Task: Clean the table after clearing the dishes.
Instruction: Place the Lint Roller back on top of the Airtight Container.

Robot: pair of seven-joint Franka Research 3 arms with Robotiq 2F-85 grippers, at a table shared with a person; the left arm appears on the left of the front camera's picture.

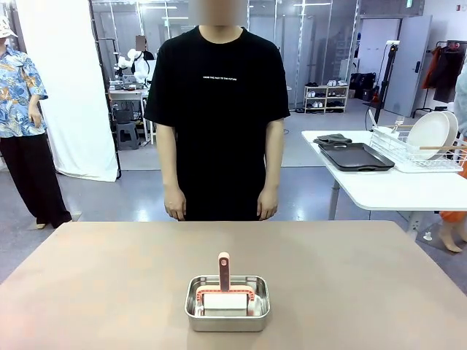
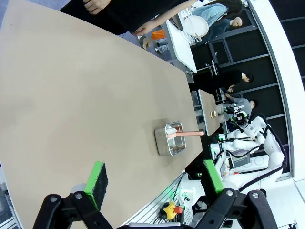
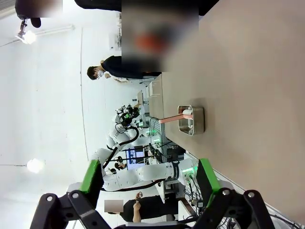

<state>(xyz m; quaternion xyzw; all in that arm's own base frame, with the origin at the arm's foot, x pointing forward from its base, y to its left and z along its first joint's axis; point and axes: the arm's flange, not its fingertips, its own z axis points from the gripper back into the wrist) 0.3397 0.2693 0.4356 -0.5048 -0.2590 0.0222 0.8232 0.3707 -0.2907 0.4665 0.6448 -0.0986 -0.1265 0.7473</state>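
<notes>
Front view: the tabletop (image 1: 87, 292) lies bare of dishes, save low centre, where a steel pan (image 1: 228, 303) holds the roller (image 1: 224, 286), handle pointing straight up. From each wrist, left end effector (image 2: 152, 179) and right end effector (image 3: 148, 177) hang spread, empty, similarly far off, path unobstructed.

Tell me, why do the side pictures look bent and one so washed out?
Front view: even light, sharp, table edges straight. Left wrist view: wide lens curves the table edge. Right wrist view: bright background glares white, pan stays clear.
</notes>
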